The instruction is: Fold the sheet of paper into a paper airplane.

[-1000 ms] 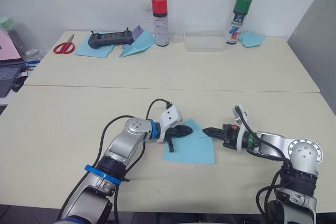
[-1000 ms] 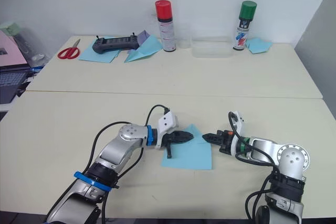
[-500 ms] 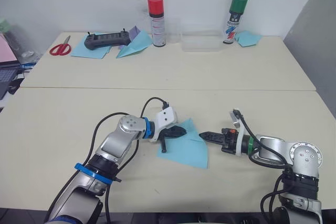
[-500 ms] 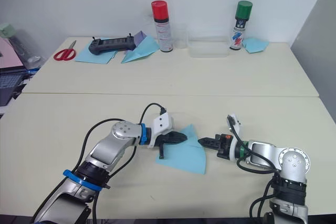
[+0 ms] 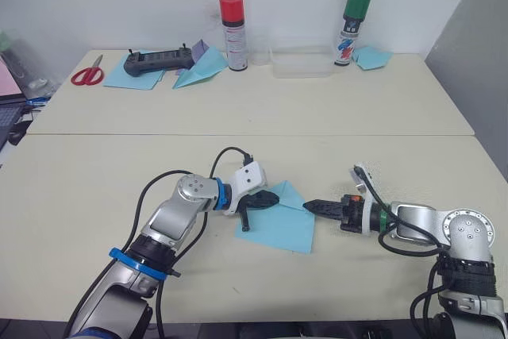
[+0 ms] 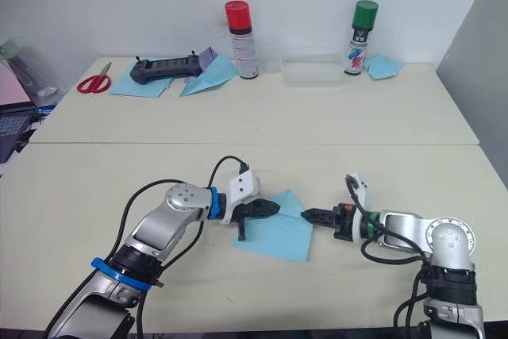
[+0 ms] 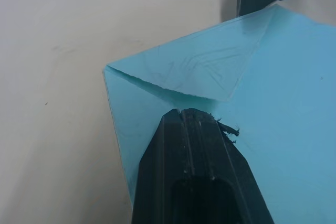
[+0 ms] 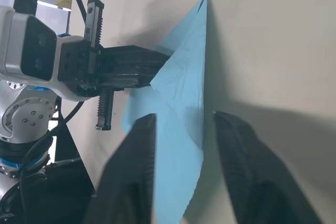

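The sheet of paper (image 5: pixel 282 224) lies flat on the near table, light blue, with its far corner folded over into a triangular flap (image 7: pixel 199 72). My left gripper (image 5: pixel 272 197) is shut, and its tips press down on the sheet just beside the flap's edge (image 7: pixel 184 113). From the opposite side my right gripper (image 5: pixel 308 206) reaches the sheet's right edge. It is open, and the sheet's edge (image 8: pixel 184 77) lies between its two fingers (image 8: pixel 136 166). The paper airplane shape is not formed.
On the far table stand a red-capped spray can (image 5: pixel 231 20), a green-capped can (image 5: pixel 351 28) and a clear plastic box (image 5: pixel 302 61). A black controller (image 5: pixel 155 59), a wider blue dart (image 5: pixel 200 65), red scissors (image 5: pixel 87 73) and a small blue lump (image 5: pixel 371 56) lie there too.
The camera has shifted. The sheet has turned slightly under my left gripper. Both grippers stay at the sheet, the right one a little lower along its edge.
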`<state>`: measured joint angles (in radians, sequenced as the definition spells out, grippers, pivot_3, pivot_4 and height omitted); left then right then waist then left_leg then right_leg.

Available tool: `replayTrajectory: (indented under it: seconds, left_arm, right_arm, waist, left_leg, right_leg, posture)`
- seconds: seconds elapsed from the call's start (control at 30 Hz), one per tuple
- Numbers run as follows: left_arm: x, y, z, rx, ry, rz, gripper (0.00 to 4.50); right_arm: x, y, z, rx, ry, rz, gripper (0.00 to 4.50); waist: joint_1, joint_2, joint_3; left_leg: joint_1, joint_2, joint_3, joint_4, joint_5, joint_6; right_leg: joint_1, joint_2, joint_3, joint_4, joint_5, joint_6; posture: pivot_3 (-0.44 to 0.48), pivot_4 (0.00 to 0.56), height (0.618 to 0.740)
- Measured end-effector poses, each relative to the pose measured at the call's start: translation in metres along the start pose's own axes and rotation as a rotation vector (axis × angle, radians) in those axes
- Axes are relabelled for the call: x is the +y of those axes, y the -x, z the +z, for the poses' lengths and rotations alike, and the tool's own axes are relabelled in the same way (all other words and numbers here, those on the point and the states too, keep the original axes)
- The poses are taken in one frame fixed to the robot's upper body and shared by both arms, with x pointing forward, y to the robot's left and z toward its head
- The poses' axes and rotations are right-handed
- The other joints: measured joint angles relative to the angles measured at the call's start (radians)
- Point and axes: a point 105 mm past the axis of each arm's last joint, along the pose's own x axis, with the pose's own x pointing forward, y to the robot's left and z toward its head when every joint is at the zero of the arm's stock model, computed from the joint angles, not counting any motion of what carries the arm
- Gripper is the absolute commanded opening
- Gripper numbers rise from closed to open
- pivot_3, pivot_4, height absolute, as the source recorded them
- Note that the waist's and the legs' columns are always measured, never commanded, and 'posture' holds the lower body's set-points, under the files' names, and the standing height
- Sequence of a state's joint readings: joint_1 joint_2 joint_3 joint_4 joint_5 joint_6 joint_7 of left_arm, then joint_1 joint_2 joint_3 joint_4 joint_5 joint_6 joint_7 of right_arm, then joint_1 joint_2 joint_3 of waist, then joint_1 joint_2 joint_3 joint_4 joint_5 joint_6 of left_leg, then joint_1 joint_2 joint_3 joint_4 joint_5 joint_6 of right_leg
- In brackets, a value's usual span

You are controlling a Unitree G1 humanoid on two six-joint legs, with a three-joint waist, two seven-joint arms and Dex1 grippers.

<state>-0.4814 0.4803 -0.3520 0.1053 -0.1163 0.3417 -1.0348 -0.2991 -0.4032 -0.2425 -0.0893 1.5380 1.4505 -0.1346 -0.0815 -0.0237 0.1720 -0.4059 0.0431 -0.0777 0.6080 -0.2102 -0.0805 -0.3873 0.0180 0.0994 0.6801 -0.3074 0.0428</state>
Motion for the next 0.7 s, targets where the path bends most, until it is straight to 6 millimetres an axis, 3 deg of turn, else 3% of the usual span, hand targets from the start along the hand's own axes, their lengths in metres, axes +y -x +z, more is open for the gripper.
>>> replayTrajectory:
  seconds: [0.67, 0.7]
  left_arm:
    - [0.0009, 0.0003, -0.0005, 0.001, 0.003, 0.004, 0.0]
    - [0.0009, 0.0003, -0.0005, 0.001, 0.003, 0.004, 0.0]
  right_arm:
    - [0.0, -0.0061, -0.0035, -0.037, -0.111, -0.017, 1.89]
    - [0.0001, -0.006, -0.0037, -0.037, -0.113, -0.017, 1.73]
  waist:
    - [-0.001, 0.0, 0.0]
    - [-0.001, 0.0, 0.0]
  left_leg:
    - [0.0, 0.0, 0.0, 0.0, 0.0, 0.0]
    - [0.0, 0.0, 0.0, 0.0, 0.0, 0.0]
  right_leg:
    - [0.0, 0.0, 0.001, 0.0, 0.0, 0.0]
    - [0.0, 0.0, 0.0, 0.0, 0.0, 0.0]
  posture:
    - [0.0, 0.15, 0.74]
    - [0.0, 0.15, 0.74]
